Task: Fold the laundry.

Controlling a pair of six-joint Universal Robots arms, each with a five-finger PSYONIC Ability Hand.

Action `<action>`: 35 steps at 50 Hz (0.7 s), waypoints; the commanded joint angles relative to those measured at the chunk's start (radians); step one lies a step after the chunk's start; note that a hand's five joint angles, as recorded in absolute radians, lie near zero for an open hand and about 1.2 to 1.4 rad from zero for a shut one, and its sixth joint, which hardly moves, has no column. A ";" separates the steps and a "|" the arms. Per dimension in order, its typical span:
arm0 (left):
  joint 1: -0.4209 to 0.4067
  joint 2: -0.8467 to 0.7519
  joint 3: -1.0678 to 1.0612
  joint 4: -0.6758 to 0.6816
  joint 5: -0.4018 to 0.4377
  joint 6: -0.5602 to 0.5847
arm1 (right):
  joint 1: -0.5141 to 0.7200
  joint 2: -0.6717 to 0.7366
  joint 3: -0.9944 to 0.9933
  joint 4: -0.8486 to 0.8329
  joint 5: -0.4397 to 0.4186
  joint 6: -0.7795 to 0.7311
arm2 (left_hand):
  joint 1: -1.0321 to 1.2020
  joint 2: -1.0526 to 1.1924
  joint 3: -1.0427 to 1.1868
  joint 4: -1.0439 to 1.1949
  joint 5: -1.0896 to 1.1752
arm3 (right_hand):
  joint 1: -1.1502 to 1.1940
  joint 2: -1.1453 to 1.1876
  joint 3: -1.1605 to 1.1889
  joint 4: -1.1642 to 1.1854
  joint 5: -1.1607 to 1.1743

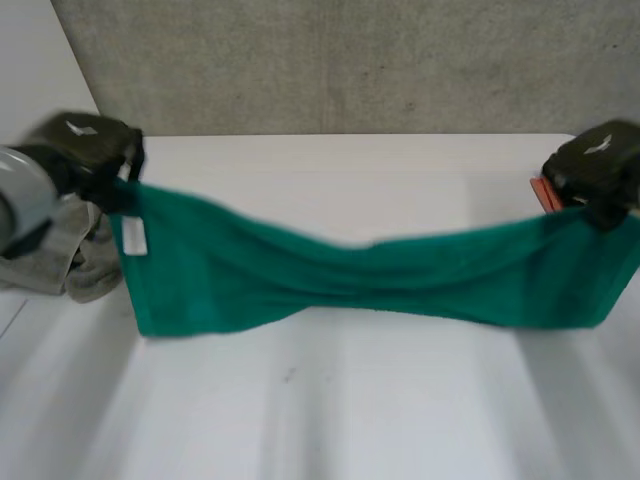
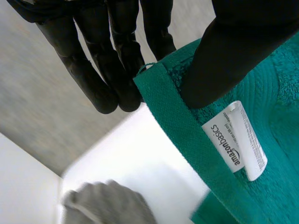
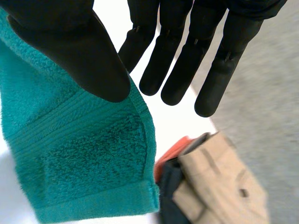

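White desk [image 1: 320, 410] meets grey concrete wall [image 1: 350, 60] at upper frame; left hand [image 1: 88, 148] and right hand [image 1: 598, 162] pinch corners of the green towel [image 1: 350, 275], thumb against straight fingers [image 3: 180, 65].

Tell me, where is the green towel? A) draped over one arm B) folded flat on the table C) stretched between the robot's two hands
C: the left hand and the right hand each pinch one end of the green towel, which sags between them.

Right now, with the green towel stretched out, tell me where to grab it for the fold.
Take the green towel by its free lower corners, from below: the left hand and right hand pinch its top corners, so the bottom hem hangs loose.
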 commanded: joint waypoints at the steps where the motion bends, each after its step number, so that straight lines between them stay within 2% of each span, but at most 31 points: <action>1: -0.061 -0.311 0.214 0.078 -0.150 0.028 | 0.066 0.221 -0.133 -0.098 0.121 -0.054 | 0.225 0.199 0.209 0.197 0.230 | 0.251 0.213 0.202 0.196 0.199; 3: -0.072 -0.360 0.297 0.097 -0.173 0.035 | 0.075 0.258 -0.189 -0.151 0.134 -0.050 | 0.225 0.199 0.209 0.197 0.230 | 0.251 0.213 0.202 0.196 0.199; 7: -0.090 -0.407 0.523 0.184 -0.152 0.031 | 0.090 0.321 -0.357 -0.333 0.157 -0.015 | 0.225 0.199 0.209 0.197 0.230 | 0.251 0.213 0.202 0.196 0.199; 11: -0.097 -0.405 0.702 0.369 -0.141 -0.012 | 0.090 0.326 -0.489 -0.542 0.184 0.057 | 0.225 0.199 0.209 0.197 0.230 | 0.251 0.213 0.202 0.196 0.199; 12: -0.097 -0.390 0.741 0.458 -0.143 -0.045 | 0.087 0.316 -0.516 -0.627 0.195 0.088 | 0.225 0.199 0.209 0.197 0.230 | 0.251 0.213 0.202 0.196 0.199; 16: -0.098 -0.358 0.764 0.667 -0.158 -0.127 | 0.080 0.278 -0.523 -0.830 0.207 0.145 | 0.225 0.199 0.209 0.197 0.230 | 0.251 0.213 0.202 0.196 0.199; 18: -0.097 -0.348 0.755 0.727 -0.170 -0.148 | 0.081 0.264 -0.504 -0.914 0.209 0.163 | 0.225 0.199 0.209 0.197 0.230 | 0.251 0.213 0.202 0.196 0.199; 27: -0.075 -0.350 0.608 0.677 -0.216 -0.147 | 0.084 0.247 -0.339 -0.932 0.147 0.185 | 0.225 0.199 0.209 0.197 0.230 | 0.251 0.213 0.202 0.196 0.199; 35: -0.080 -0.408 0.373 0.697 -0.170 -0.141 | 0.086 0.312 -0.182 -0.881 0.091 0.185 | 0.225 0.199 0.209 0.197 0.230 | 0.251 0.213 0.202 0.196 0.199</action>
